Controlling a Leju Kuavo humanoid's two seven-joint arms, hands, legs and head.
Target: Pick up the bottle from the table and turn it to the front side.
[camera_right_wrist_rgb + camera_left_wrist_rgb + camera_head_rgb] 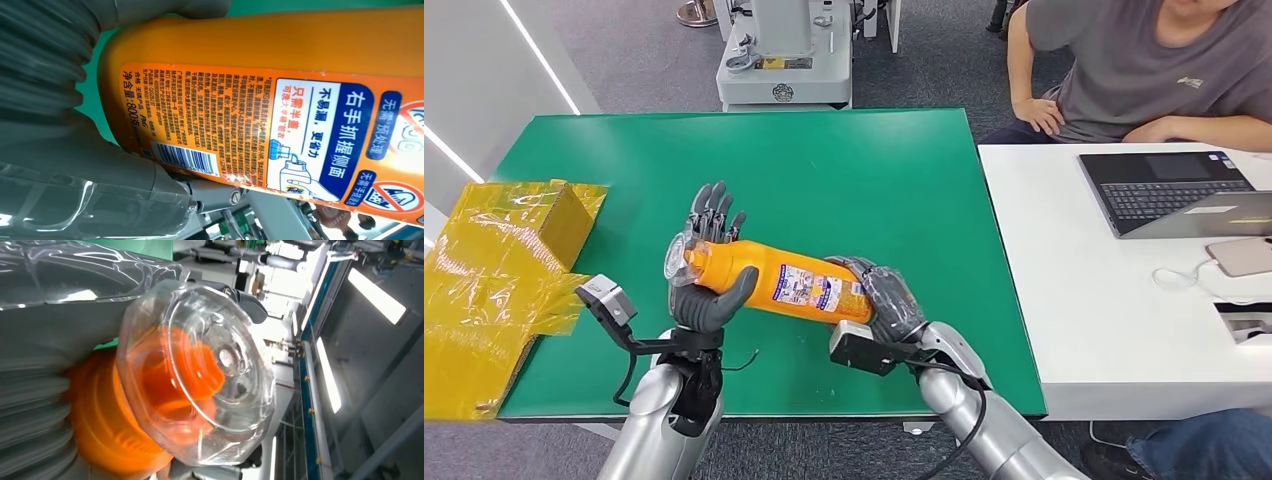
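Above the green table (824, 170), I hold the orange bottle (789, 285) tilted, cap end higher, between 2 hands: my right hand (886, 300) clamps its base, my left hand (707, 285) cradles the capped neck, steadying it for turning; the back label faces up.

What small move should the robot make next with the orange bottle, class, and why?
Probably close the left hand's fingers around the bottle's neck. The right hand holds it above the table, the left hand is still open at the neck, and the barcode back label faces up.
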